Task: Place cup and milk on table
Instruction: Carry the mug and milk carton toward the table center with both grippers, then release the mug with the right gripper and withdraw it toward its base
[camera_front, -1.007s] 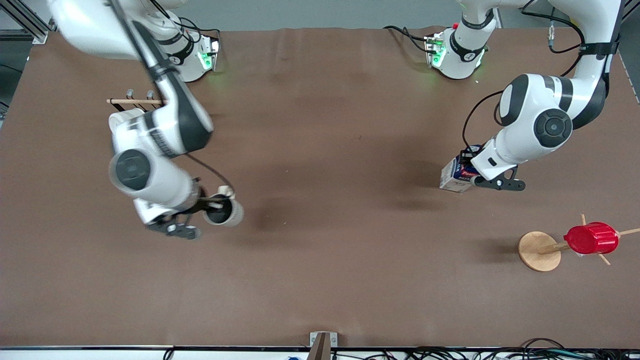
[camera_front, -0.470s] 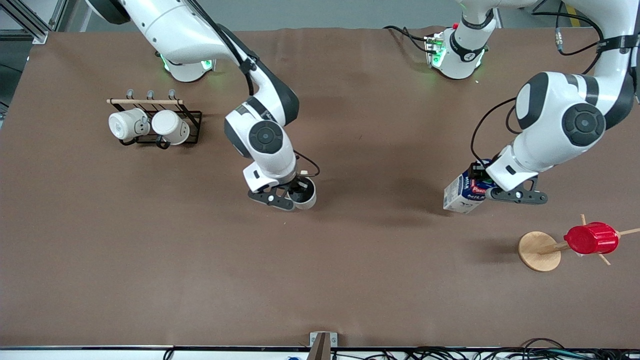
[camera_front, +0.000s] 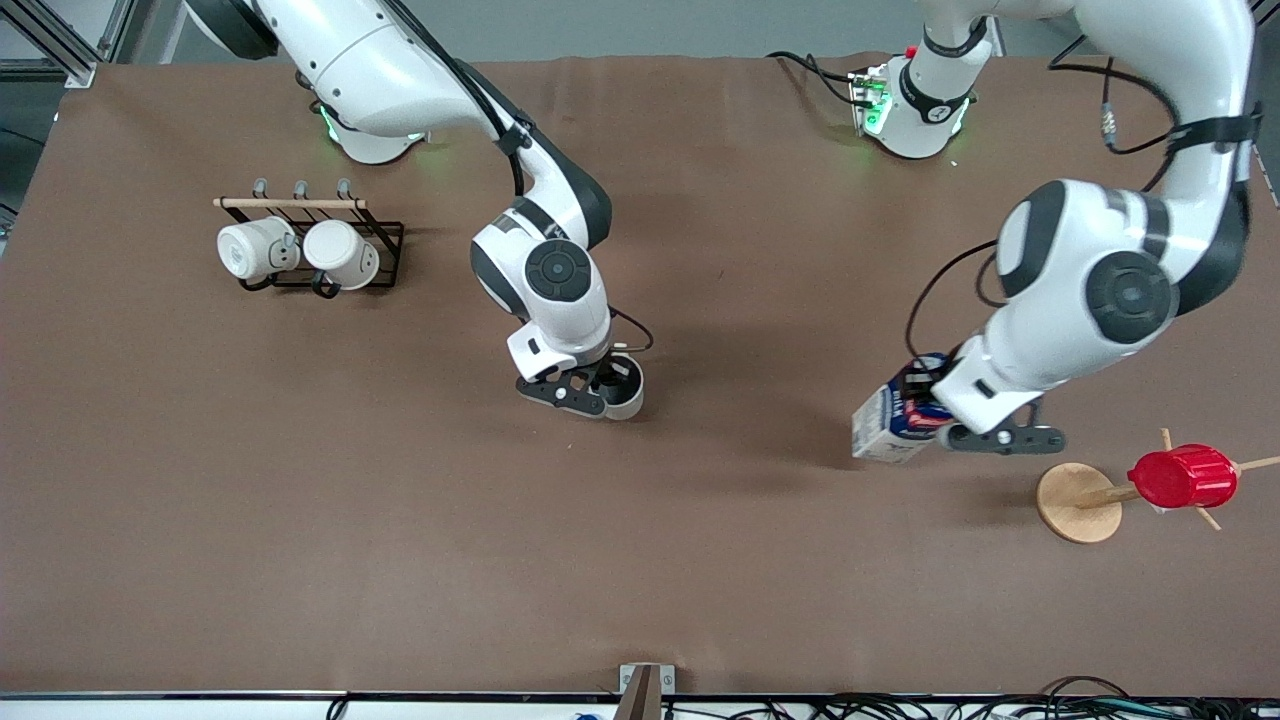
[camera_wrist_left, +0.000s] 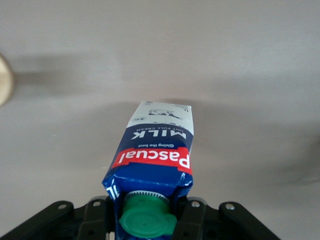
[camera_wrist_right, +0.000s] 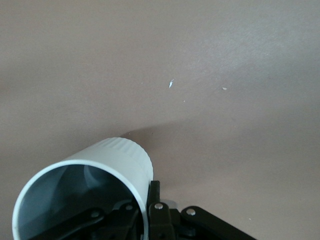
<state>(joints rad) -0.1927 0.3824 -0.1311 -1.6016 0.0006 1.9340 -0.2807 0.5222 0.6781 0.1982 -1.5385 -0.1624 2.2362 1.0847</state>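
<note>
My right gripper (camera_front: 606, 385) is shut on the rim of the off-white cup (camera_front: 626, 395), one finger inside and one outside, over the middle of the brown table (camera_front: 640, 560). In the right wrist view the cup (camera_wrist_right: 107, 170) shows its grey inside, and my right gripper (camera_wrist_right: 144, 210) pinches its wall. My left gripper (camera_front: 925, 410) is shut on the top of the milk (camera_front: 885, 428), a blue and white carton held tilted over the table toward the left arm's end. In the left wrist view the milk (camera_wrist_left: 152, 160) shows its green cap between my left gripper's (camera_wrist_left: 146, 217) fingers.
A black rack (camera_front: 385, 250) with two plain white mugs (camera_front: 295, 252) stands toward the right arm's end. A wooden peg stand (camera_front: 1078, 502) carries a red ribbed cup (camera_front: 1182, 476) beside the milk, nearer to the front camera.
My right arm swung the cup from beside the rack to the middle of the table. My left arm moved the milk closer to the front camera and the peg stand.
</note>
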